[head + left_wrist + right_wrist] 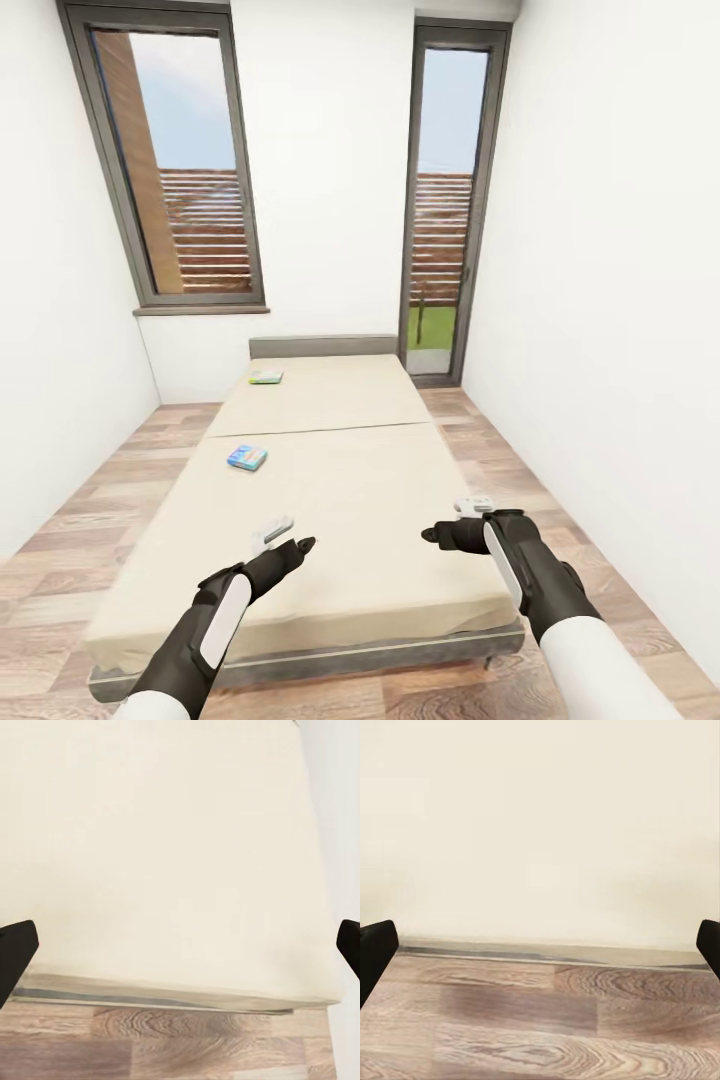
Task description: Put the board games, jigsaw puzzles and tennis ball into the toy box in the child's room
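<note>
grippers, left (283, 535) and right (452, 522), hang spread and empty over the bed's (400, 560) foot edge, since both board games, blue (246, 458) mid-bed and green (266, 377) by the headboard, lie beyond reach.

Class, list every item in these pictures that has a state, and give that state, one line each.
Small blue multicolour board game box: flat on the beige bed.
Green-edged board game box: flat near the headboard.
Left gripper: open, empty.
Right gripper: open, empty.

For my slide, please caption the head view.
Both open grippers, left and right, over the bed with two board games.
</note>
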